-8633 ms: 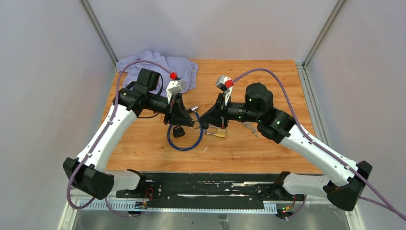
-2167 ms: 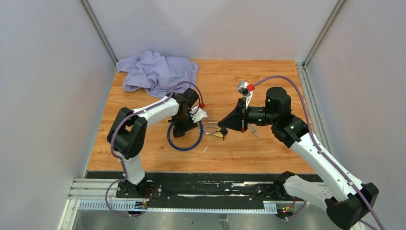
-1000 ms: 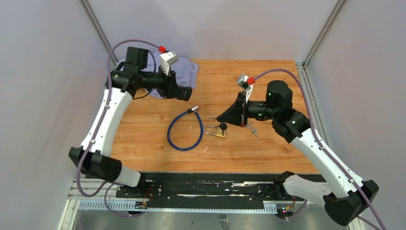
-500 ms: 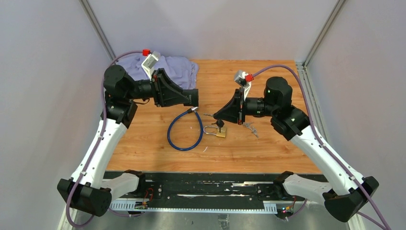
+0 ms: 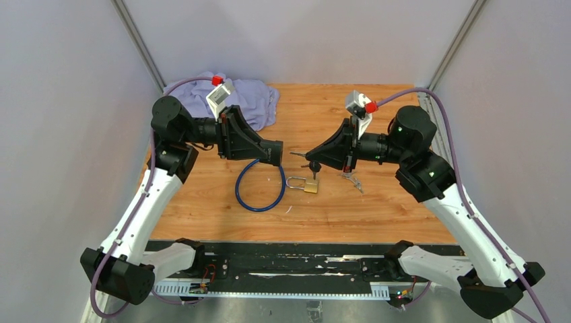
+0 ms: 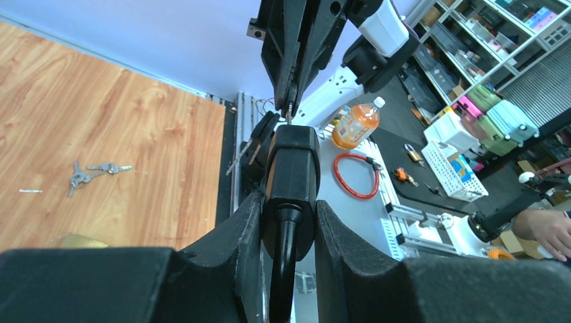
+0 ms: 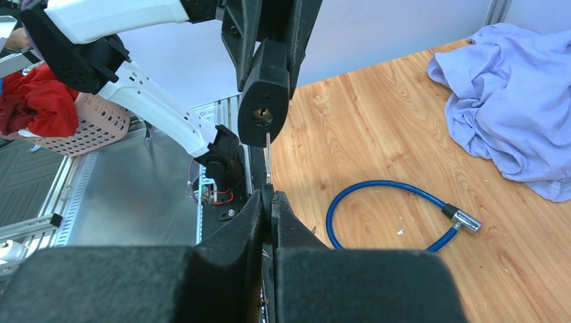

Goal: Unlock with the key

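Both arms held up over surface (image 5: 377, 208), tips facing. left hand (image 5: 271, 151) clamps black lock head (image 7: 264, 94); right hand (image 5: 312, 153) pinched tight on key (image 7: 267, 158), tip just short of keyhole (image 7: 261, 116).

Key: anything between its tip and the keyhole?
Nothing visible. The key, in the right gripper, points at the keyhole of the lock head in the left gripper; only an open gap separates them.
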### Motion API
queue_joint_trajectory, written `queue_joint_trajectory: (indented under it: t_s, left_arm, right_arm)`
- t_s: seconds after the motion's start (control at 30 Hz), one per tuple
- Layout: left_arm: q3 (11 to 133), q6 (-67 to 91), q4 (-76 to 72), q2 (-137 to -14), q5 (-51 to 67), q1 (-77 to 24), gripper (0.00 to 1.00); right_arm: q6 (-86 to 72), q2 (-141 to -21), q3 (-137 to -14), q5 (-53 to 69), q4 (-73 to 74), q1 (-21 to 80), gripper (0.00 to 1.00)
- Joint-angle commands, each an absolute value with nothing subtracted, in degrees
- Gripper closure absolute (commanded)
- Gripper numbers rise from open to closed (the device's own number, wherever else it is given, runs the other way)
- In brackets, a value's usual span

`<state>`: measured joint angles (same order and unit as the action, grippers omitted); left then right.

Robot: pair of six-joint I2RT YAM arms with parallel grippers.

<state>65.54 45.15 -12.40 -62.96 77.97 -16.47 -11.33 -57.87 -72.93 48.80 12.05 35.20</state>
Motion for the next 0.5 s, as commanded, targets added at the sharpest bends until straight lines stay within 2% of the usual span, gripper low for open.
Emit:
queue_joint_trajectory:
  t_s: [0.0,0.47]
  left_arm:
    - [66.08,46.43,-16.17,-62.71,77.96,-17.04,1.0]
    - [66.01,46.42,-16.16,-63.0,77.73,-17.31,1.0]
  right_arm:
    - [-10.22,-57.89,-75.21,48.57,12.64,36.74,0.99]
    - [-9.4,-59.81,-76.41,47.99,12.38,38.62,0.99]
